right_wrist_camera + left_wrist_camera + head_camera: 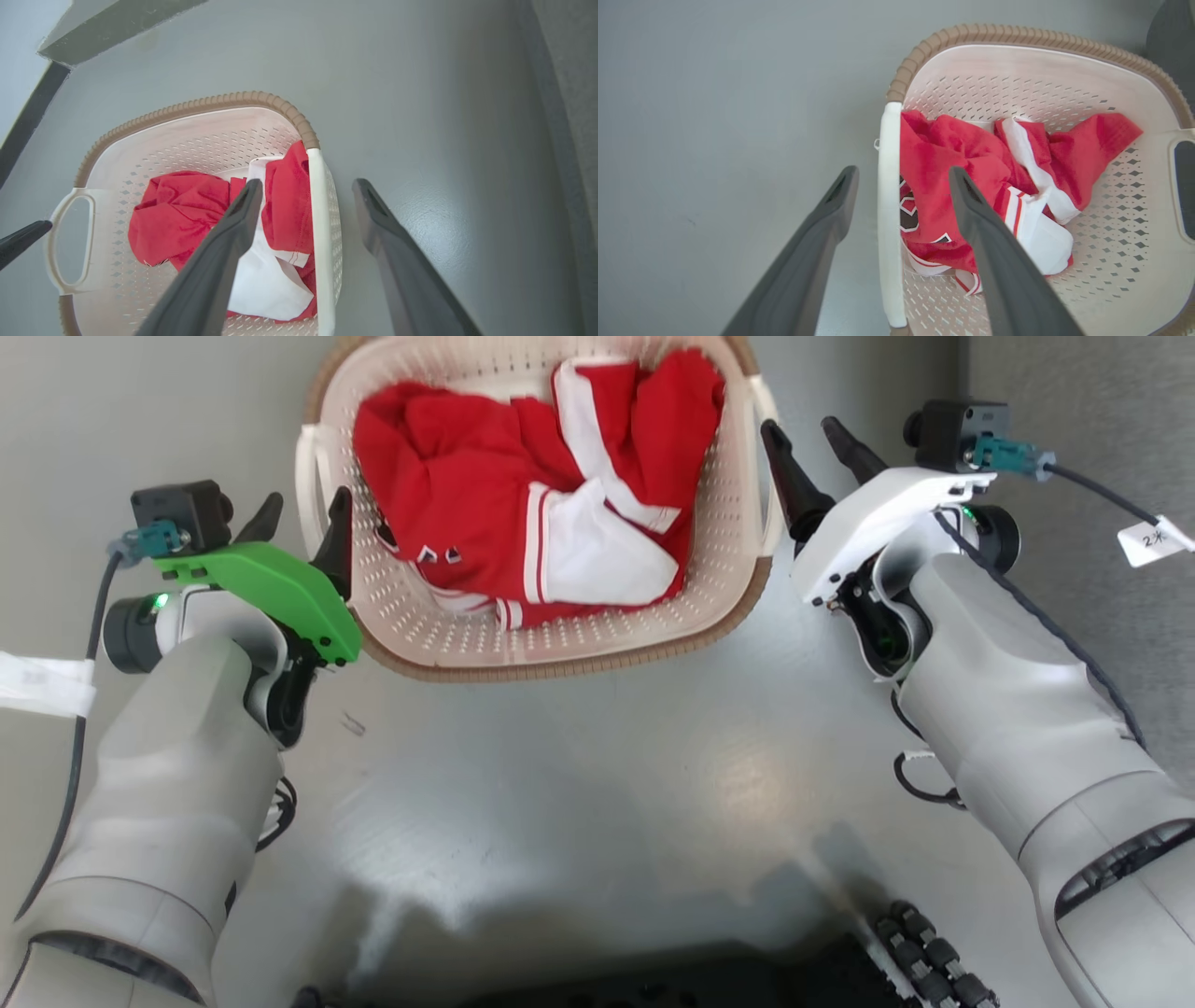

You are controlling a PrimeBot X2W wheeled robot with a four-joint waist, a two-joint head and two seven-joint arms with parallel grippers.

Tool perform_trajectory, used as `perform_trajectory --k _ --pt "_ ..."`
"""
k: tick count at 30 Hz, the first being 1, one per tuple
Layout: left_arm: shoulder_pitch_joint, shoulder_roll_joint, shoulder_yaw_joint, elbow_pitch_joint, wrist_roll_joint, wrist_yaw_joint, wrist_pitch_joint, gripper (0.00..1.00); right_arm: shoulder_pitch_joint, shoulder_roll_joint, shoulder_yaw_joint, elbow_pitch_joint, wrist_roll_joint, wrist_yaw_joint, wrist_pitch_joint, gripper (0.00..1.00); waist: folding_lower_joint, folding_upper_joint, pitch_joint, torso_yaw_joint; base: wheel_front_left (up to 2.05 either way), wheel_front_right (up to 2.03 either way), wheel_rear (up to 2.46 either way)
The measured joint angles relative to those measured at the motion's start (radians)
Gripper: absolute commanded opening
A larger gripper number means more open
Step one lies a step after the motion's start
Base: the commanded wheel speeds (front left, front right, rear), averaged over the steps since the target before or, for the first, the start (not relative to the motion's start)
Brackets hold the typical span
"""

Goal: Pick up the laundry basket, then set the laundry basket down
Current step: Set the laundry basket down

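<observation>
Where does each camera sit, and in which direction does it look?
Head view: on the head, looking down at the laundry basket on the grey floor; the left forearm and right forearm show, jaws open.
Left wrist view: on the left wrist, looking along its open jaws, which straddle the left handle.
Right wrist view: on the right wrist, its open jaws straddling the right handle.
All three share the red garment in the basket.

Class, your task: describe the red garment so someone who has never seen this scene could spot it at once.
Start at the grey floor, where a cream perforated basket with a brown rim stands. Crumpled inside it lies the garment, bright red with white stripes and a white panel; that colour sets it apart from the pale basket and grey floor.
</observation>
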State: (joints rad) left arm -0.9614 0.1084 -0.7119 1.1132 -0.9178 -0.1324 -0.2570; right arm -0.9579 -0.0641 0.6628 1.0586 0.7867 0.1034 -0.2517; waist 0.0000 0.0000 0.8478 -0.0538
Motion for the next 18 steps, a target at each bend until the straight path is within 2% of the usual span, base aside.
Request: perform_trajectory --k 10,18 --pt "0.053 0.008 0.038 -0.086 0.014 0.000 0.000 1.00 0.074 -0.018 -0.042 -0.059 -0.054 0.000 0.000 1.00 -0.0001 0.0000 -0.121 0.000 0.00 0.00 0.00" --pt "0.106 0.022 0.117 -0.223 0.027 0.000 0.001 1.00 0.126 -0.047 -0.116 -0.182 -0.116 -0.013 0.000 1.00 0.0000 0.0000 -0.235 0.004 0.00 0.00 0.00"
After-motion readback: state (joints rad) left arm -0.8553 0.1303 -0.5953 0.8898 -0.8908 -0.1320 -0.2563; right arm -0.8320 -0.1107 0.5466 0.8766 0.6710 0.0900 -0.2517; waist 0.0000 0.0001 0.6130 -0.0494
